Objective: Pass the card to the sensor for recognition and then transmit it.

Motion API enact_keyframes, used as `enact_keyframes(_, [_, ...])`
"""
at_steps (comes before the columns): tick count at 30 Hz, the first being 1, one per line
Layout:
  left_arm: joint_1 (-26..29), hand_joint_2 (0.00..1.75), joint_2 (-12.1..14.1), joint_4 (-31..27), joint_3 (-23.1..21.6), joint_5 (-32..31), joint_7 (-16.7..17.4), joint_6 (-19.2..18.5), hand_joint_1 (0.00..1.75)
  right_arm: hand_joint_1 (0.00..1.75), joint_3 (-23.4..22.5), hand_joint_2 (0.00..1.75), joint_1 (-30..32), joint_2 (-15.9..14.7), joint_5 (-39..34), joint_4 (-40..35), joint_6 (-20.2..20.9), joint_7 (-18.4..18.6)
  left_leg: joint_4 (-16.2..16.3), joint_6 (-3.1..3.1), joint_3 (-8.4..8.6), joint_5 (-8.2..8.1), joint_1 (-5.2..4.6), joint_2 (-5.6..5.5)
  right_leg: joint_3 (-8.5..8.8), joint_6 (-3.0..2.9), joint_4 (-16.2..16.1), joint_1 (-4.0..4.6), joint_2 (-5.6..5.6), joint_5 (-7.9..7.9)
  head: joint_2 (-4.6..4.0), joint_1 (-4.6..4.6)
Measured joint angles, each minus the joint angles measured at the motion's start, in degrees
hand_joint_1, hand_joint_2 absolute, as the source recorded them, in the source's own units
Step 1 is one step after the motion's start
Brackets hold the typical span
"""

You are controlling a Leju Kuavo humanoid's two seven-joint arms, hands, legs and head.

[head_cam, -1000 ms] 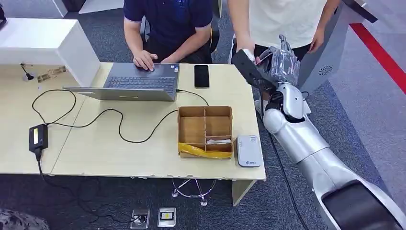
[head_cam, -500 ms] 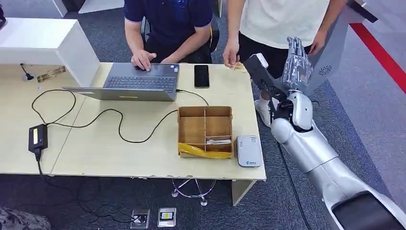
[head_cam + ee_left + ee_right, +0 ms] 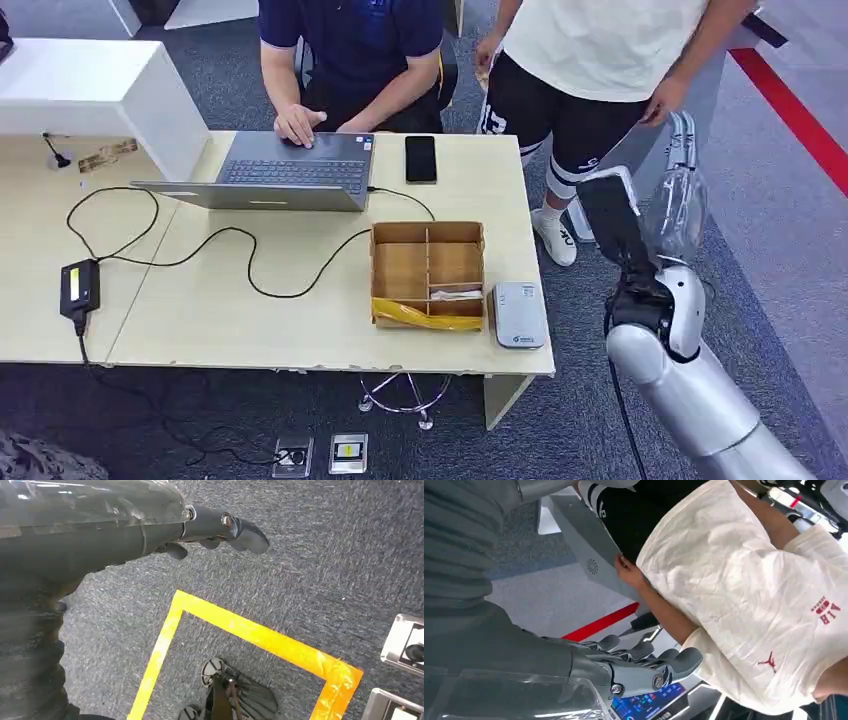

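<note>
My right hand is raised beside the table's right end, fingers straight and apart, with nothing in it; the right wrist view shows its fingers empty in front of a person in a white shirt. That person stands just behind the hand, one hand held low by the waist; I cannot tell whether it holds a card. The white card sensor lies at the table's front right corner. A white card lies in the cardboard box. My left hand hangs over the carpet, holding nothing.
A seated person in dark blue types on a laptop. A black phone, a cable and a power brick lie on the table. Yellow floor tape marks the carpet.
My right arm has drawn back from the table's far right corner towards me and to the right. The person in white pulled their hand away from my hand and stepped closer.
</note>
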Motion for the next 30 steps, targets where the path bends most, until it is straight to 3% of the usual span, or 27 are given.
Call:
enact_keyframes(8, [0.03,1.75,0.05,0.00,0.00,0.44,-0.09,-0.02,0.00,0.00,-6.12,1.75,11.24,-2.54,3.28,-11.85,-0.21,-0.09,-0.01,0.00,-0.02,-0.01,-0.01,0.00,-0.01,0.00,-0.01,0.00,0.00,-0.01,0.00,0.00])
enact_keyframes(13, [0.04,1.75,0.02,0.00,0.00,0.57,-0.11,-0.04,0.00,0.00,-8.77,1.75,16.07,-2.93,6.63,-17.19,5.73,-0.28,-0.02,0.00,-0.01,-0.01,0.00,0.04,-0.01,0.00,-0.01,0.00,0.01,0.00,-0.02,0.00])
enact_keyframes(17, [0.02,1.75,0.00,-0.02,0.00,0.57,-0.09,-0.22,0.00,0.00,-9.25,1.75,17.69,-2.84,7.26,-19.81,12.90,-1.40,-0.02,0.00,-0.01,-0.01,0.01,0.07,-0.01,0.00,-0.01,0.01,0.01,0.00,-0.02,0.00])
enact_keyframes(30, [-0.07,1.75,-0.02,-0.02,-0.02,0.39,-0.11,-0.57,0.00,0.00,-8.05,1.75,18.34,-0.81,8.53,-21.47,23.36,-3.39,-0.02,0.00,-0.03,-0.01,0.01,0.06,0.00,0.00,-0.01,0.00,0.01,0.00,0.00,-0.02])
